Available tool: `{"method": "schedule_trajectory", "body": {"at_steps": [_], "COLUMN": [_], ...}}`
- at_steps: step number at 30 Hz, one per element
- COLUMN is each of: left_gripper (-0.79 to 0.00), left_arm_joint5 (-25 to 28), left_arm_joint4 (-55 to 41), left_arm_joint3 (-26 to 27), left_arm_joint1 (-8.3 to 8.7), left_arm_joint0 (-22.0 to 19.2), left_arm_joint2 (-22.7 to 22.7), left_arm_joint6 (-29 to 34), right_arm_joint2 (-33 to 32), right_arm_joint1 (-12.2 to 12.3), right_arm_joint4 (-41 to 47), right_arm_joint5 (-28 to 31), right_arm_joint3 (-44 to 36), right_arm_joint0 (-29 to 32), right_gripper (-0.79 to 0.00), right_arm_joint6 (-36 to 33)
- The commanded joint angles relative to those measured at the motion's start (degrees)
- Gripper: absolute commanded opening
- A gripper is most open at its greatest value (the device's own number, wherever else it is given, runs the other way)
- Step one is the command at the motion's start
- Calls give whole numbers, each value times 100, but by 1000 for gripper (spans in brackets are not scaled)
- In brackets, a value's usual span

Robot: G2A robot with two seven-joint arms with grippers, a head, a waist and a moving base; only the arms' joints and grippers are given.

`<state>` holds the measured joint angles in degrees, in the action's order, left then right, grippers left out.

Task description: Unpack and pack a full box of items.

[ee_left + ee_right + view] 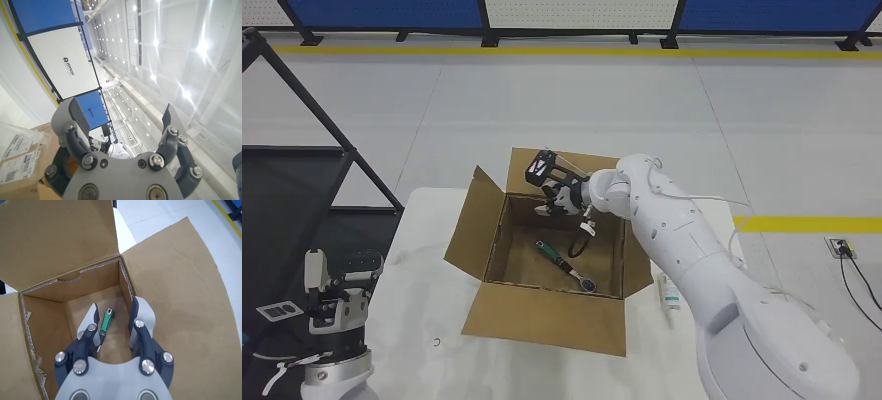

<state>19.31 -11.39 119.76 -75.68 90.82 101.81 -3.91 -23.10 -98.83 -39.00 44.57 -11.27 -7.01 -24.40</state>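
Observation:
An open cardboard box (492,235) stands on the white table with all its flaps folded out. On its floor lies a ratchet wrench (564,265) with a green and black handle (106,321). My right gripper (554,203) hangs over the far part of the box opening, fingers open and empty; in the right wrist view the right gripper (115,311) looks down at a slant onto the wrench handle. My left gripper (121,113) is open and empty, pointing up at the ceiling, beside a labelled carton (19,157).
A white tube-like item (669,296) lies on the table just right of the box. The box flaps (547,320) spread over the table's front and sides. A black frame (302,180) stands at the left.

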Motion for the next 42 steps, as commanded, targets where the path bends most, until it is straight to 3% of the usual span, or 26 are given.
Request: {"method": "schedule_trajectory", "body": {"at_steps": [1, 4, 5, 7, 19, 29, 36, 42], "left_gripper": [0, 0, 0, 0, 0, 0, 0, 0], "left_arm_joint5": [0, 0, 0, 0, 0, 0, 0, 0], "left_arm_joint4": [0, 0, 0, 0, 0, 0, 0, 0], "left_arm_joint3": [0, 0, 0, 0, 0, 0, 0, 0], "left_arm_joint1": [0, 0, 0, 0, 0, 0, 0, 0], "left_arm_joint0": [0, 0, 0, 0, 0, 0, 0, 0], "left_arm_joint2": [0, 0, 0, 0, 0, 0, 0, 0], "left_arm_joint6": [0, 0, 0, 0, 0, 0, 0, 0], "right_arm_joint2": [0, 0, 0, 0, -36, -291, -294, -294], "right_arm_joint1": [0, 0, 0, 0, 36, 618, 1166, 1166], "right_arm_joint4": [0, 0, 0, 0, -17, -517, -1133, -1133], "right_arm_joint5": [2, 2, 2, 2, -26, 416, 725, 725], "right_arm_joint3": [0, 0, 0, 0, -130, 60, 655, 655], "right_arm_joint0": [0, 0, 0, 0, 93, -10, 144, 144], "right_gripper": [-400, -360, -289, 0, 0, 0, 0, 0], "right_arm_joint6": [7, 7, 7, 7, 240, 3051, 5578, 5578]}}
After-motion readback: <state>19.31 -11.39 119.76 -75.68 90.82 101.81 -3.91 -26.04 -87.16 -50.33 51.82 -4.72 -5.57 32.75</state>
